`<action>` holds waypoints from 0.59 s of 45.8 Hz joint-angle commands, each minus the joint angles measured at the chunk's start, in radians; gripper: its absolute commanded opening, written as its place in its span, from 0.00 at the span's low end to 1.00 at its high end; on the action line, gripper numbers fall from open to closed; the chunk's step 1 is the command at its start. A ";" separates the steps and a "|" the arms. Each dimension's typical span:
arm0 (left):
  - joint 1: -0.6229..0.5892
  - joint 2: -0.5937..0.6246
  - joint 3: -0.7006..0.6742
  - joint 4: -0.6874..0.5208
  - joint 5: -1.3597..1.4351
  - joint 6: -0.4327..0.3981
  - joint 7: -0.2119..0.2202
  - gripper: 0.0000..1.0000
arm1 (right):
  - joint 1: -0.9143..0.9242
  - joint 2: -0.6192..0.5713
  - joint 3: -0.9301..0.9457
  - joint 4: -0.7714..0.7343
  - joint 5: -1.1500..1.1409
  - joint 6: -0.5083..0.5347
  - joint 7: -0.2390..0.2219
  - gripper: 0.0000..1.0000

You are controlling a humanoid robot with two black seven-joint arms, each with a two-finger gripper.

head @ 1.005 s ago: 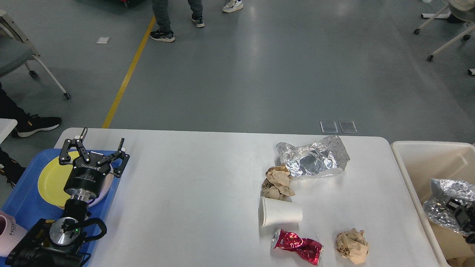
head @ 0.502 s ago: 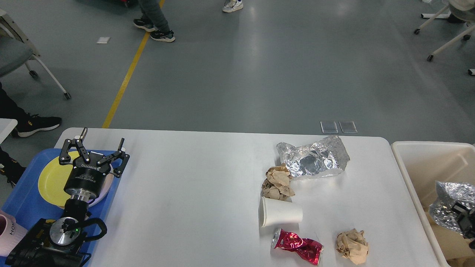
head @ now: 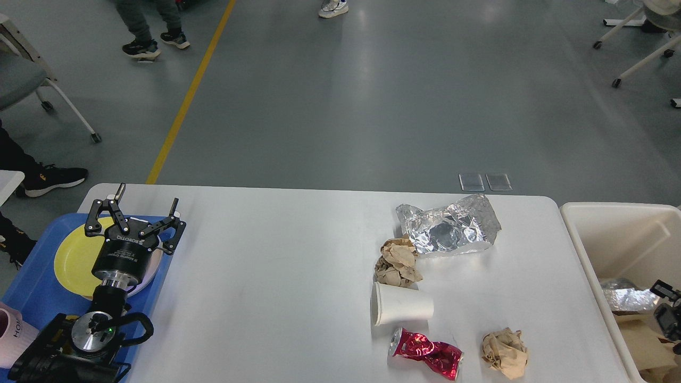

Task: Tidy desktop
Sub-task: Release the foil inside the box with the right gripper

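Observation:
The white desktop [head: 276, 276] carries litter on its right half: a crumpled foil sheet [head: 452, 226], a brown paper wad [head: 398, 261], a white paper cup [head: 403, 304] on its side, a crushed red can [head: 426, 353] and a second brown paper wad [head: 505, 352]. My left gripper [head: 146, 199] hangs open and empty over the yellow plate [head: 72, 255] at the left edge. My right gripper [head: 671, 299] shows only partly at the right border, inside the cream bin [head: 617, 213]. A foil ball [head: 628, 297] lies loose in the bin just left of it.
A blue tray [head: 32, 290] holds the yellow plate and a pink cup [head: 13, 332] at the far left. Brown paper [head: 638, 340] lies in the bin bottom. Chairs and a walking person's feet [head: 139, 49] are on the floor beyond the table.
The foil ball held at my right gripper has dropped away and now rests lower in the bin. The left arm has not moved. The person walked left.

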 commanded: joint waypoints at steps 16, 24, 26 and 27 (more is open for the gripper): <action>0.000 0.000 0.000 0.000 0.000 0.000 0.000 0.97 | 0.410 -0.141 -0.026 0.427 -0.141 0.177 -0.003 1.00; 0.000 0.000 0.000 0.000 0.000 0.000 0.000 0.97 | 0.749 -0.167 -0.116 0.696 -0.305 0.412 -0.009 1.00; -0.001 0.000 0.000 0.000 0.000 0.000 0.000 0.97 | 0.837 -0.160 -0.150 0.748 -0.305 0.482 -0.011 1.00; -0.001 0.000 0.000 0.000 0.000 0.000 0.000 0.97 | 0.880 -0.152 -0.167 0.776 -0.305 0.519 -0.012 1.00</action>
